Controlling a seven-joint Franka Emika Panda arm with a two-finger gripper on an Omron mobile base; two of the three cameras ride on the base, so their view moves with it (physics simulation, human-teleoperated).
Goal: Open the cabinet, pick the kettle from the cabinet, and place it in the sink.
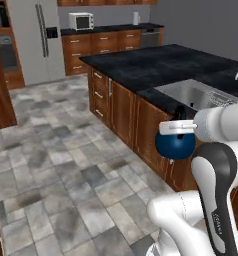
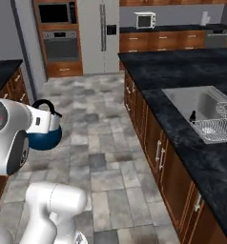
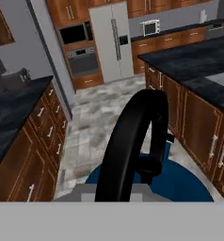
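Grey tiled floor (mottled) lies below the kettle.

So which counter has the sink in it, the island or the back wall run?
The island: the sink is cut into its black top on the right. The back wall counter carries a white microwave instead.

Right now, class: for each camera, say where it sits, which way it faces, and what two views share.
Left base view: behind the arm's left, facing the island and sink; white arm lower right.
Right base view: behind its right, facing sink and floor; arm lower left.
Hand view: on the hand, looking over the kettle.
Both base views share kettle, sink, fridge.
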